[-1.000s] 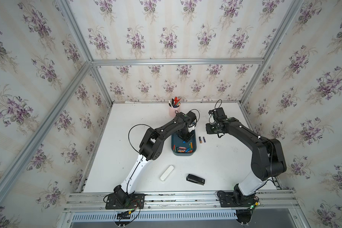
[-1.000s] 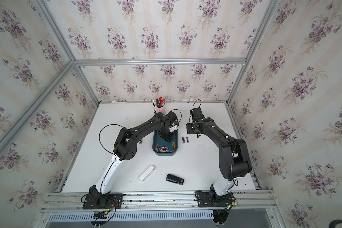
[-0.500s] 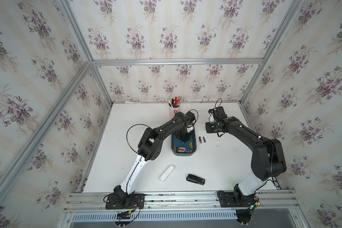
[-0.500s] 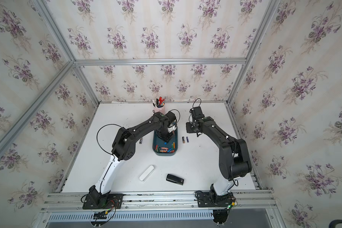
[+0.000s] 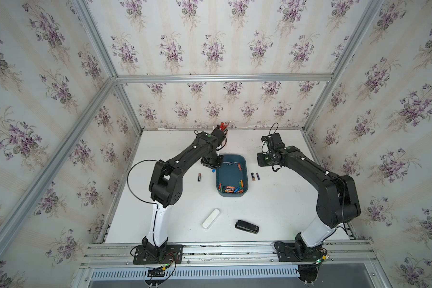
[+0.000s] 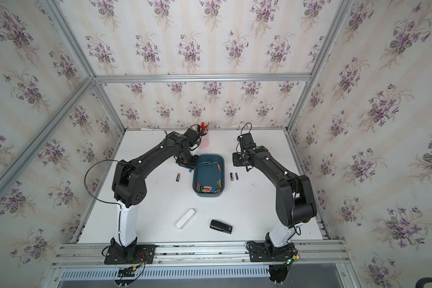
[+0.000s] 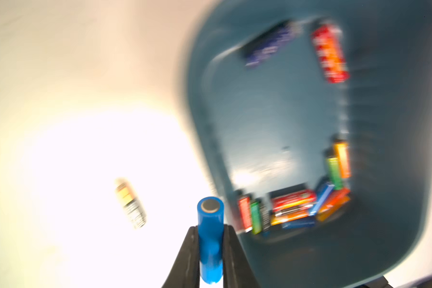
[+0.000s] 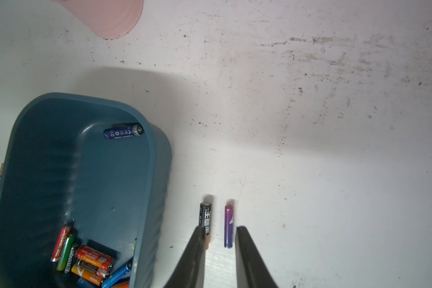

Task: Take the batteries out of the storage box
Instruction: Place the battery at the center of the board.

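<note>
White tabletop (image 5: 272, 212), floral walls close on three sides. Your open room is on the near half, with only a white case (image 5: 210, 218) and a black object (image 5: 247, 226) lying there.

- Box (image 5: 231, 172) sits mid-table. Most batteries (image 5: 231, 189) are heaped at its near end, two at the far end.
- Your left gripper (image 7: 210, 228) hangs just outside the box's left rim, fingers (image 7: 190, 249) pinched on a blue battery (image 7: 210, 219). A black battery (image 5: 199, 177) lies loose beside it.
- Your right gripper (image 8: 220, 227) hovers right of the box, fingers a narrow gap apart and holding nothing. A purple battery (image 8: 228, 225) and a dark battery (image 8: 205, 217) lie side by side below.
</note>
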Robot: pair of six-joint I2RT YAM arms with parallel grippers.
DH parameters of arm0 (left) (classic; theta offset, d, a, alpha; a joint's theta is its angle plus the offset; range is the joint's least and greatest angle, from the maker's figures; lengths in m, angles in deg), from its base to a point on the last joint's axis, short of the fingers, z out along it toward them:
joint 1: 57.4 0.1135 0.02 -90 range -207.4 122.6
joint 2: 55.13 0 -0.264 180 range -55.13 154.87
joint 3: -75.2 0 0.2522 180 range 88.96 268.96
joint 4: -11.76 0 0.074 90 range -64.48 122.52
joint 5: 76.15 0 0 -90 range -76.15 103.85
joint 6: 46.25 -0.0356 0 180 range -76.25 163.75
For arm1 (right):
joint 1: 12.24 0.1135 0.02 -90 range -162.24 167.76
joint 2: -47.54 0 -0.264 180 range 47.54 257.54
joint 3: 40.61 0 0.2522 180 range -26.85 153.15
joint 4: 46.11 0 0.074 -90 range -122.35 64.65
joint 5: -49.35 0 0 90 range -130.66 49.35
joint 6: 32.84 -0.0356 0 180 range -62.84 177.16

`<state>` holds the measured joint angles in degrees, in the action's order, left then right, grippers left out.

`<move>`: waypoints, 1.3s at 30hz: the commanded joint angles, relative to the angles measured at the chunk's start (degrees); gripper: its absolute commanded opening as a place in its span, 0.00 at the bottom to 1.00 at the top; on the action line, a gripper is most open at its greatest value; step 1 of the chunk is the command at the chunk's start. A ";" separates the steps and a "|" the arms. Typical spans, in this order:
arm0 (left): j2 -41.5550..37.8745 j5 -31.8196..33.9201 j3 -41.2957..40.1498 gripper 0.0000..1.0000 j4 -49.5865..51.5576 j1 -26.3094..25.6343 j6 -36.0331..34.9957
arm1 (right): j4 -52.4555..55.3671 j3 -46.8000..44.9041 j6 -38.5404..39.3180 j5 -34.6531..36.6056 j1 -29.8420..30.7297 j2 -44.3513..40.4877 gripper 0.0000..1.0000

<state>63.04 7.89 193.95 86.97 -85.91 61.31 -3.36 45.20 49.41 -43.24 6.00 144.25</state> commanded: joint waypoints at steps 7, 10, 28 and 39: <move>-6.28 0.67 -13.53 0.14 -4.69 8.67 2.99 | 1.36 1.95 -0.31 0.04 0.61 1.64 0.26; -5.18 -0.72 -16.55 0.15 -6.79 10.94 2.61 | 1.70 2.23 -0.26 0.21 0.66 1.90 0.26; 1.07 -4.85 -17.87 0.16 -11.01 13.54 1.35 | 2.85 3.86 0.19 1.00 0.72 3.75 0.26; 1.54 -5.38 -18.32 0.26 -11.27 13.66 1.16 | 2.95 3.80 0.37 1.00 0.85 3.84 0.26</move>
<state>64.64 2.95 175.75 75.51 -72.32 63.19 -1.04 48.76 49.65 -42.81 6.76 148.09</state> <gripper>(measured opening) 0.253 0.257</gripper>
